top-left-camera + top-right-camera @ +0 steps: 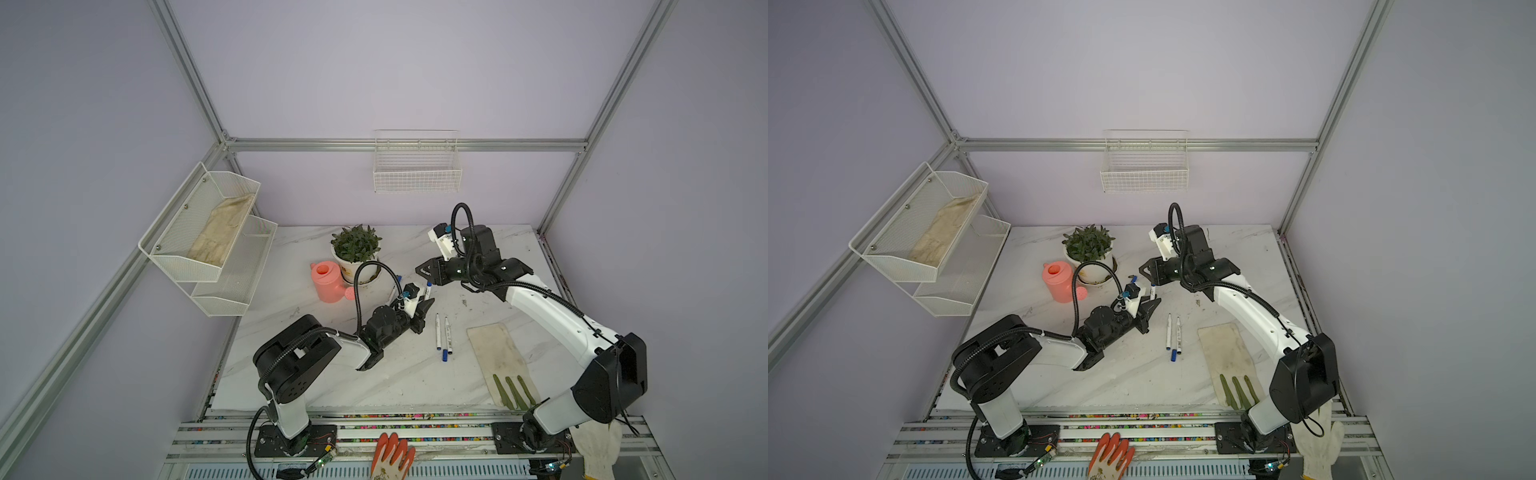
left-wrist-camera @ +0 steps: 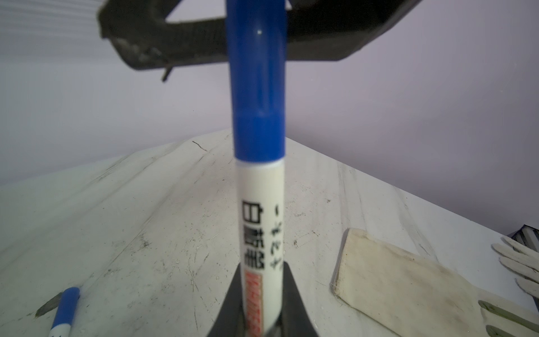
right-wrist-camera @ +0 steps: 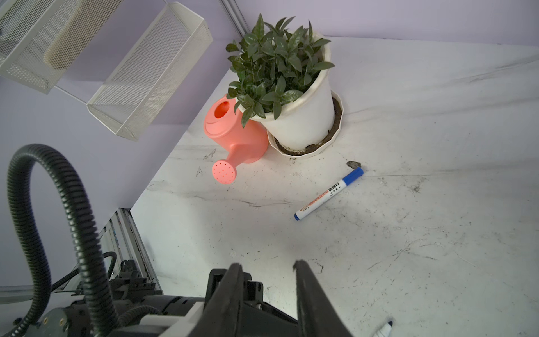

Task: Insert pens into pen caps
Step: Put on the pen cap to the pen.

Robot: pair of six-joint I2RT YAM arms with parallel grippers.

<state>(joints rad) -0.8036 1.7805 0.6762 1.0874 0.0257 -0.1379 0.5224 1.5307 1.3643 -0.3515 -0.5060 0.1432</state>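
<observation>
The left hand (image 1: 424, 306) is clamped on a slim white pen (image 2: 259, 221) with a glossy blue cap (image 2: 256, 73) and black print on its smooth barrel, above the centre of the scuffed marble table (image 1: 374, 374). The right hand (image 3: 267, 262), at its twelve o'clock, has its jaws apart and empty.

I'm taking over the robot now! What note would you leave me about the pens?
Left gripper: shut on a blue pen, cap on.
Right gripper: open, empty, close to that cap.
Another capped blue pen lies by the plant pot.
Two more pens lie side by side on the table; too small to tell if capped.
Left to do: check those two, put the held pen down.
</observation>
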